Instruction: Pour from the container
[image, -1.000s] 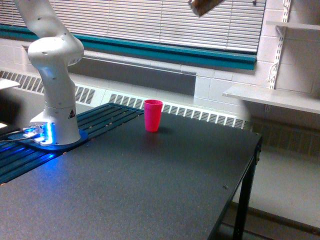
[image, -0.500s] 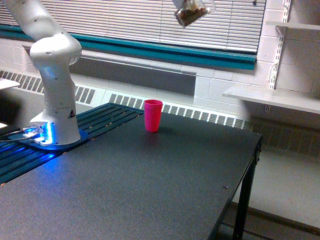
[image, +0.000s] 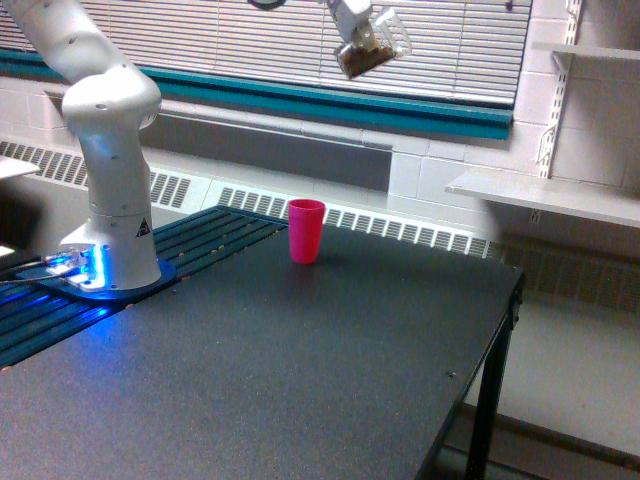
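A lab: robot arm (image: 105, 150) bolted to a black bench (image: 300, 370), cinder-block wall (image: 590, 130), blinds (image: 250, 40), bare shelves (image: 540, 195).

No legible text (arm sticker (image: 141, 228) unreadable).

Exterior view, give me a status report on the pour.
Gripper shut on the clear container, high above the table. Container tilted, brown granules inside, nothing falling. Pink cup upright on table, below and towards the view's left. Nothing between.
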